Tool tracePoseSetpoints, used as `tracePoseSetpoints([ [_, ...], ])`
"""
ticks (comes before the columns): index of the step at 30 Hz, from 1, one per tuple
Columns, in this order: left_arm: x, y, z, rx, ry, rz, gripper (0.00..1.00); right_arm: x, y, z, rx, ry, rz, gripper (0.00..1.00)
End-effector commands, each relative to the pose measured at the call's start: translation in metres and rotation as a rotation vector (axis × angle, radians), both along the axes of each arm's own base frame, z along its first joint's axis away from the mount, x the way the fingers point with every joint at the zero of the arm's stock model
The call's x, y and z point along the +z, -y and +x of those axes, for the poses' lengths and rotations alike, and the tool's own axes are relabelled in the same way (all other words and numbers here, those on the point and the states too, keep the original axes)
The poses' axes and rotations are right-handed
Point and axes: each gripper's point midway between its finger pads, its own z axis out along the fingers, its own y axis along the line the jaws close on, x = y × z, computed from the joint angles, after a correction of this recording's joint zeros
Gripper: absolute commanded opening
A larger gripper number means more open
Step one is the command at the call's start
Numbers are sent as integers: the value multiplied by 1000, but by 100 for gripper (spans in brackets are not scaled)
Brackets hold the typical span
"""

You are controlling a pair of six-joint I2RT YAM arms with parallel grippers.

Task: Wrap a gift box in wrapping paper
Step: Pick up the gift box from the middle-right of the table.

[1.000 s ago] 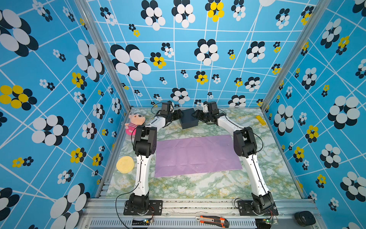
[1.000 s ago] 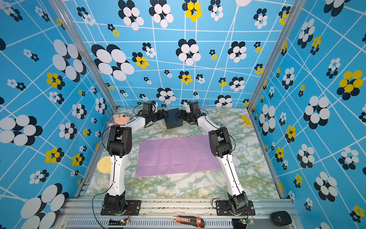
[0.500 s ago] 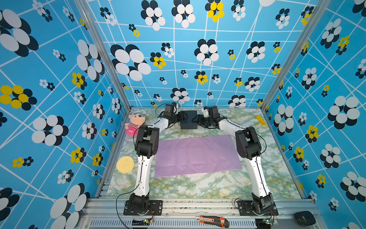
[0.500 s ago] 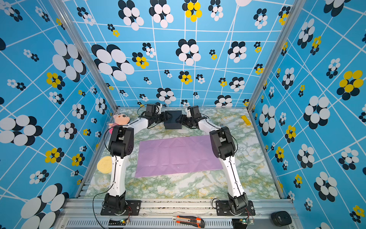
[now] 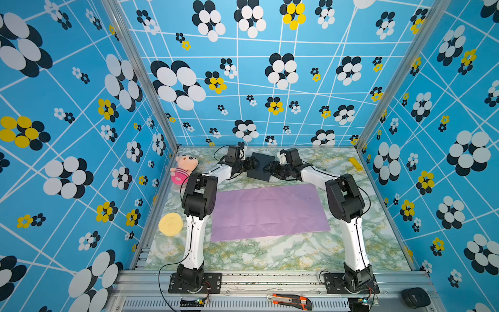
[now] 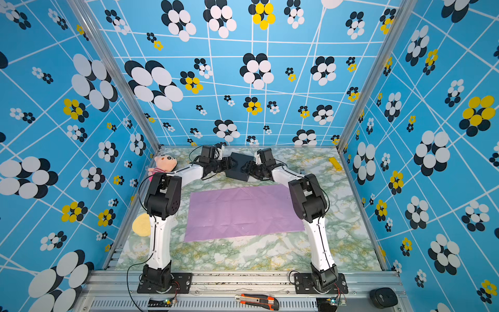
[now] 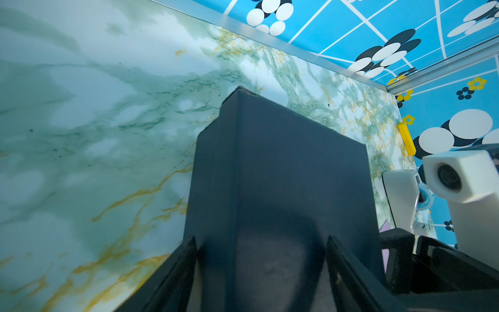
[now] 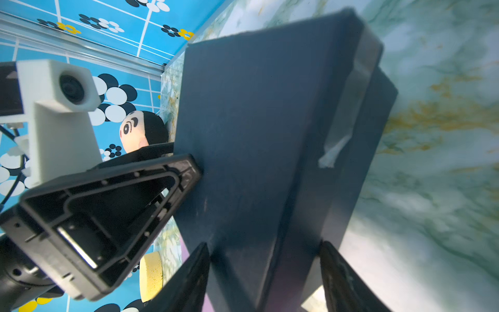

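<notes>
The black gift box (image 5: 260, 166) is at the back of the marble table (image 5: 270, 254), beyond the far edge of the flat lilac wrapping paper (image 5: 268, 212). My left gripper (image 5: 255, 163) has the box's left end and my right gripper (image 5: 267, 167) its right end. In the left wrist view the box (image 7: 283, 162) fills the gap of the left gripper (image 7: 260, 243), with both fingers against it. In the right wrist view the box (image 8: 256, 121), a tape strip on its lid edge, sits between the fingers of the right gripper (image 8: 263, 247). Both top views show the box (image 6: 239, 167) and the paper (image 6: 243, 212).
A pink plush doll (image 5: 183, 167) lies at the back left. A yellow round sponge (image 5: 170, 224) lies at the left edge and a yellow block (image 5: 356, 163) at the back right. An orange utility knife (image 5: 289, 299) and a black puck (image 5: 415, 297) lie on the front rail.
Both grippers have narrowed onto the box. The box has turned a little between them. Both elbows have shifted forward.
</notes>
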Motion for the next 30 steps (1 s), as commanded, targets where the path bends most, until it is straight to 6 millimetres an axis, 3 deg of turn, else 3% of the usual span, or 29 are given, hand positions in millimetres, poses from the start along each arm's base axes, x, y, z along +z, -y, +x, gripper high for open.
tracePoseSetpoints([
  [1, 7, 26, -25, -74, -38, -44, 75, 33, -11, -2, 1, 75, 32, 66],
  [6, 4, 35, -35, -95, -55, -54, 75, 38, -12, -3, -14, 88, 31, 66],
  [7, 4, 37, -38, -99, -57, -56, 75, 30, -10, -6, -16, 72, 22, 67],
  [8, 4, 38, -39, -102, -61, -59, 75, 40, -9, -10, -16, 84, 27, 66],
  [15, 6, 44, -51, -116, -71, -76, 75, 48, -8, -20, -19, 94, 20, 67],
  [30, 7, 50, -57, -137, -88, -120, 75, 62, -18, -29, -19, 122, 30, 67],
])
